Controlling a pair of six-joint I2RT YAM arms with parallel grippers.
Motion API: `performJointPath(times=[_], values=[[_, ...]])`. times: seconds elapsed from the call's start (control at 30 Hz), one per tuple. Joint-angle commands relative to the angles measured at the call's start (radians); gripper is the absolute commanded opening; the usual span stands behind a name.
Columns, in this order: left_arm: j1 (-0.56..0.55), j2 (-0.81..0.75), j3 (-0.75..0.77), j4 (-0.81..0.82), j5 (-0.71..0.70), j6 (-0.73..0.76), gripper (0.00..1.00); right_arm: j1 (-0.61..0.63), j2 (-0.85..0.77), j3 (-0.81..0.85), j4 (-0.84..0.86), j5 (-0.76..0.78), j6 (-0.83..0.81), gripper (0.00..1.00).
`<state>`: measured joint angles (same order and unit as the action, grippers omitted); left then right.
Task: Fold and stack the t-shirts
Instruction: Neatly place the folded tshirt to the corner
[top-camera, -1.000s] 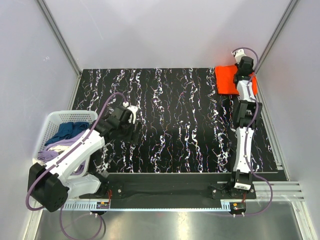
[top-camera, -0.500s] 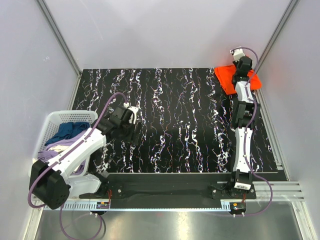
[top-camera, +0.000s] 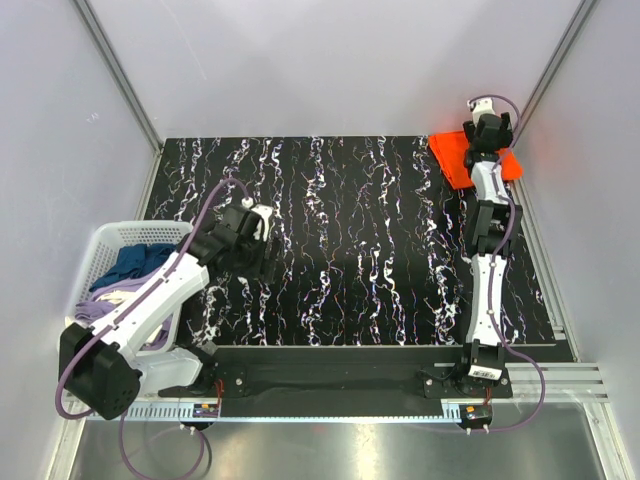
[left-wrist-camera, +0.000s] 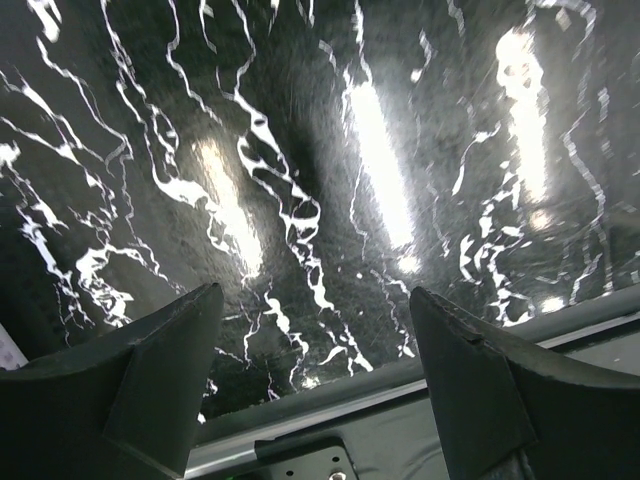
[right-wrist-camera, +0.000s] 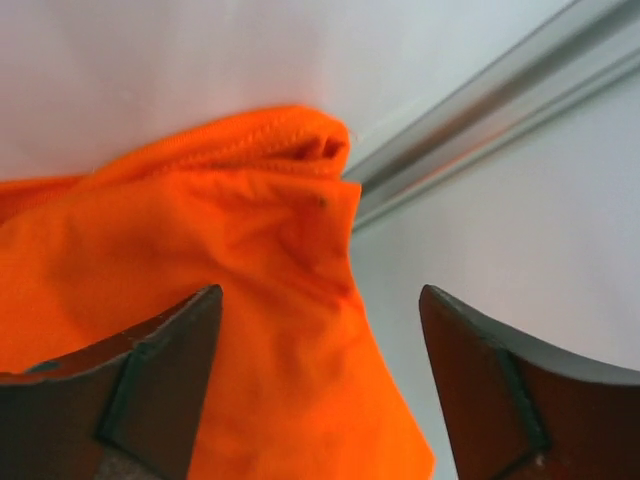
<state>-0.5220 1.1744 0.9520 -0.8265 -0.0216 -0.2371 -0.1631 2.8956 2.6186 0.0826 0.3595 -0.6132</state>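
A folded orange t-shirt (top-camera: 452, 160) lies in the far right corner of the black marbled table (top-camera: 350, 240), against the wall. My right gripper (top-camera: 487, 128) hangs over it, open. In the right wrist view the orange t-shirt (right-wrist-camera: 200, 280) lies loose below the spread right gripper (right-wrist-camera: 320, 292), its edge bunched against the wall rail. My left gripper (top-camera: 260, 258) hovers open over bare table at the left. Only the table shows between the fingers of the left gripper (left-wrist-camera: 315, 292). More t-shirts, a dark blue one (top-camera: 140, 265) and a lavender one (top-camera: 105, 300), lie crumpled in the basket.
A white laundry basket (top-camera: 105, 240) stands at the table's left edge beside the left arm. Grey walls with metal rails (right-wrist-camera: 480, 110) close in the table at the back and sides. The arms' mounting rail (left-wrist-camera: 330, 410) runs along the near edge.
My right gripper has opened over the orange t-shirt. The left arm has shifted slightly away from the near edge.
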Motion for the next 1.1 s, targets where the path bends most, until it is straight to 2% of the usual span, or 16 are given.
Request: performJointPath(times=[0.0, 0.03, 0.2, 0.23, 0.33, 0.43, 0.47, 0.53, 0.63, 0.83, 1.07], values=[[0.014, -0.019, 0.067, 0.029, 0.04, -0.019, 0.82, 0.039, -0.202, -0.066, -0.108, 0.058, 0.111, 0.84], [0.017, -0.019, 0.073, 0.033, 0.045, -0.024, 0.82, 0.057, -0.232, -0.084, -0.156, 0.073, 0.147, 0.77], [0.022, -0.018, 0.128, 0.041, 0.057, -0.042, 0.82, 0.086, -0.289, -0.118, -0.352, 0.076, 0.283, 0.64], [0.022, -0.021, 0.133, 0.043, 0.057, -0.044, 0.82, 0.086, -0.306, -0.127, -0.409, 0.059, 0.337, 0.54], [0.025, -0.027, 0.143, 0.053, 0.052, -0.059, 0.82, 0.086, -0.349, -0.189, -0.47, -0.013, 0.417, 0.33], [0.025, -0.036, 0.139, 0.069, 0.057, -0.077, 0.82, 0.088, -0.387, -0.267, -0.494, -0.08, 0.446, 0.27], [0.027, -0.042, 0.14, 0.069, 0.057, -0.083, 0.82, 0.086, -0.392, -0.288, -0.5, -0.096, 0.446, 0.21], [0.027, -0.05, 0.137, 0.069, 0.057, -0.09, 0.82, 0.085, -0.4, -0.299, -0.517, -0.105, 0.457, 0.16], [0.027, -0.067, 0.116, 0.079, 0.055, -0.105, 0.82, 0.08, -0.392, -0.322, -0.527, -0.12, 0.449, 0.01], [0.027, -0.104, 0.085, 0.073, 0.06, -0.123, 0.82, 0.08, -0.336, -0.316, -0.538, -0.12, 0.467, 0.0], [0.028, -0.122, 0.083, 0.049, 0.046, -0.116, 0.82, 0.089, -0.265, -0.186, -0.655, -0.179, 0.543, 0.0]])
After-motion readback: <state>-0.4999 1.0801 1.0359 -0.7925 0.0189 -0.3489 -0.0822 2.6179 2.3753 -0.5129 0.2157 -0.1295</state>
